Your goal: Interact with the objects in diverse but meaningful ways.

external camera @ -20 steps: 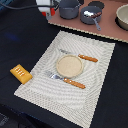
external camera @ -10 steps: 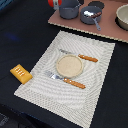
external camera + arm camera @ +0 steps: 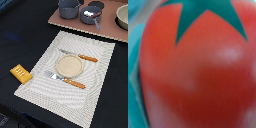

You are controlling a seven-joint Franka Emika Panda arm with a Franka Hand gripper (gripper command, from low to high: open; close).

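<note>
Right now my wrist camera is filled by the red tomato (image 3: 198,75) with its green star top, blurred and very close. The gripper is partly open, most likely holding the tomato. Outside, the yellow-orange block (image 3: 20,73) lies just beside the placemat (image 3: 45,95).

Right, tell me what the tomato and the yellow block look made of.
Tomato: likely smooth plastic, with a soft glossy highlight and a flat green star-shaped top. Yellow block: probably plastic or foam, matte, with pale ridges; too small to be sure.
</note>
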